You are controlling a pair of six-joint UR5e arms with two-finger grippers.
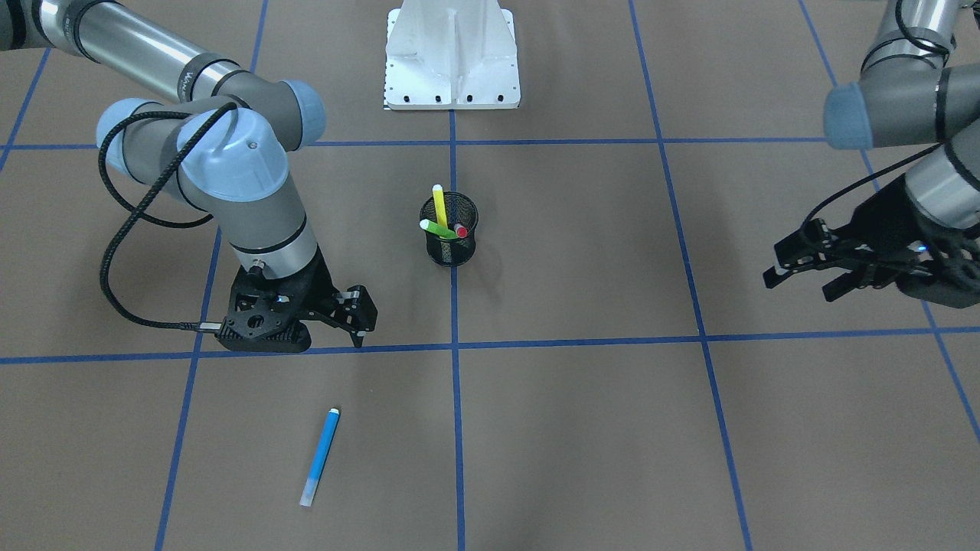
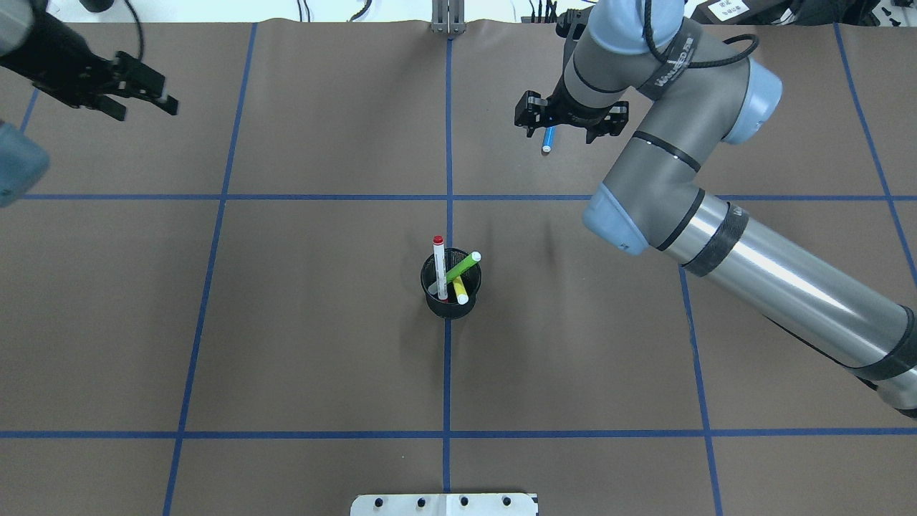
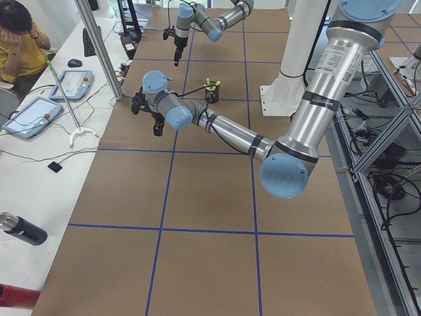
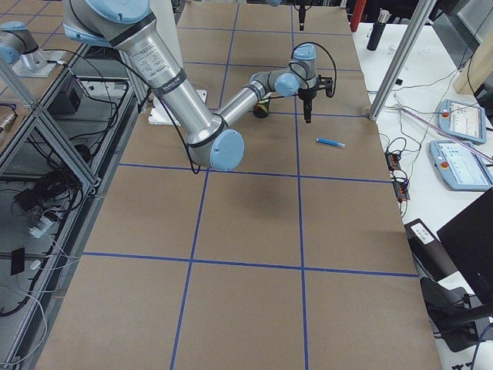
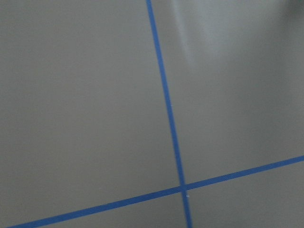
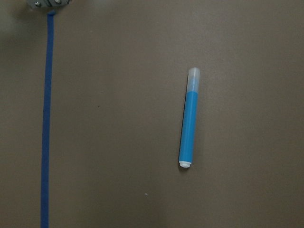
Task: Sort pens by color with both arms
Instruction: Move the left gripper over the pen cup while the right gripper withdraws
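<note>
The right gripper point(image 2: 562, 130) hangs over the tabletop point(image 2: 286, 322) near its far edge, on the robot's right half. Its jaws are spread wide and hold nothing. The blue pen point(image 1: 320, 457) lies flat on the tabletop just below and beside that gripper, touching neither finger. In the right wrist view it lies alone on the brown surface, its clear cap end pointing up the picture, well apart from a line of blue tape point(image 6: 46, 123). The other three pens stand in a black mesh cup point(image 2: 450, 304) near the middle of the tabletop, on the centre tape line. The white pen with the red cap point(image 2: 440, 269) leans out over the rim. The green pen point(image 2: 462, 266) leans out over the rim, and the yellow pen point(image 1: 440, 207) leans a different way, crossing the green one inside the cup. The left gripper point(image 1: 800, 283) hovers above the tabletop towards the far left corner, well apart from the cup, with its jaws open and empty. The left wrist view shows only bare tabletop and crossing tape lines.
</note>
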